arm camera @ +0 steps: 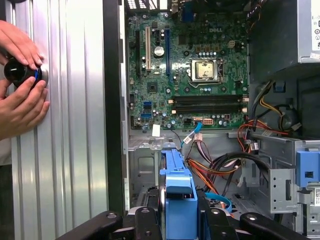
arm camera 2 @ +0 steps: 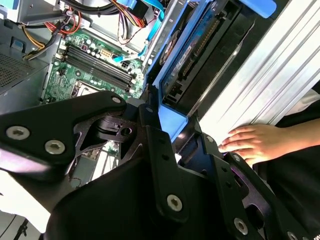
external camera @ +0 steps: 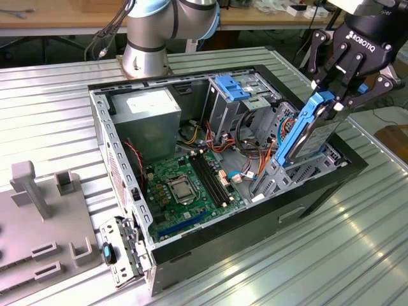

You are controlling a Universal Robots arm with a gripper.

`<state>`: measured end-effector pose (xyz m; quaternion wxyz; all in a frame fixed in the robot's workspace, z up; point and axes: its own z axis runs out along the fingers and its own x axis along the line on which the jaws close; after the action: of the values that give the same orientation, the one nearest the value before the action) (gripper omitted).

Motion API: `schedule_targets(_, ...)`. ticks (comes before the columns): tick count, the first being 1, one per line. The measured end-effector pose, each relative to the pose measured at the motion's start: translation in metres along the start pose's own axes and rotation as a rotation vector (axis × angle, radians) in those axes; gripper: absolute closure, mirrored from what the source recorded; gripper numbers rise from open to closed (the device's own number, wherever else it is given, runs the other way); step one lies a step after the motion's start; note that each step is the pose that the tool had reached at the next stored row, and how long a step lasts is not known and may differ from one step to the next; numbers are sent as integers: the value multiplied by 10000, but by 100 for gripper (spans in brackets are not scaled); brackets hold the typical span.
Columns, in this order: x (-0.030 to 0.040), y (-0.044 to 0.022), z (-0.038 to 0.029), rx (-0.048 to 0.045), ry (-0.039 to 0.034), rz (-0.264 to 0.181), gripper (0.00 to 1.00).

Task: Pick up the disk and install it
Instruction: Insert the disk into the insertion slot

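Observation:
The disk [external camera: 311, 135], dark metal framed by a blue plastic bracket, stands on edge and tilted over the drive bay at the right end of the open computer case [external camera: 102, 137] in the exterior view. My gripper [external camera: 336, 102] is shut on the disk's upper end from above. In the second wrist view the disk [arm camera 2: 192, 52] runs away from the gripper [arm camera 2: 172, 125] down into the case. The first wrist view has the blue bracket [arm camera: 178, 192] of the disk between the black fingers [arm camera: 147, 222].
Inside the case lie a green motherboard [external camera: 185, 182], a grey power-supply box [external camera: 153, 118], a silver cage with a blue latch [external camera: 234, 89] and loose cables. A person's hands [arm camera: 20, 100] hold a black knob [arm camera: 17, 72] on the ribbed metal table beside the case. A grey fixture [external camera: 38, 217] stands at the exterior view's left.

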<state>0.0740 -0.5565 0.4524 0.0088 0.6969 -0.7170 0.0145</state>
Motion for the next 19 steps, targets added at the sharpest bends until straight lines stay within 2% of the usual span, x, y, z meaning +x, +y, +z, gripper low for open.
schedule_targets(19,-1,1,156,0,0,0,63)
